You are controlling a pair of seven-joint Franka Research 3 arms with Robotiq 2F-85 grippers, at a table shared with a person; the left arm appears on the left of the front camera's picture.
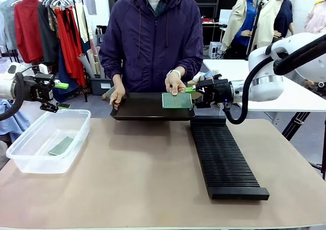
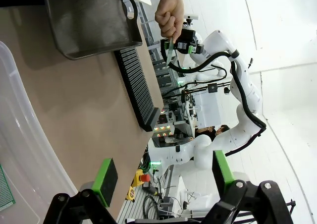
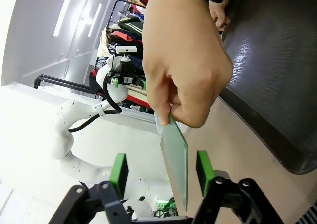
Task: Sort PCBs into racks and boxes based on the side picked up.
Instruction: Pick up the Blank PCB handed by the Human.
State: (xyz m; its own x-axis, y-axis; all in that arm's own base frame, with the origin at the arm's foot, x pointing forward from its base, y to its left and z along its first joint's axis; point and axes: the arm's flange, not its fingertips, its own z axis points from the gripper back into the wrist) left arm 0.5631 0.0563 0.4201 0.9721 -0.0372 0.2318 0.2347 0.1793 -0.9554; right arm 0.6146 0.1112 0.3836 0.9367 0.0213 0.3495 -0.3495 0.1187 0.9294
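Hand (image 3: 183,60) covers top of PCB (image 3: 177,159) standing inside right gripper (image 3: 161,172).

Our left arm (image 1: 6,86) reaches in from the left, and the left gripper (image 1: 62,95) points toward the middle, jaws spread wide. Our right arm (image 1: 266,82) bends in from the right; the right gripper (image 1: 192,96) lies level, pointing left, jaws parted.

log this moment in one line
hand holds board inside open right gripper | left gripper open by tub | second board in tub
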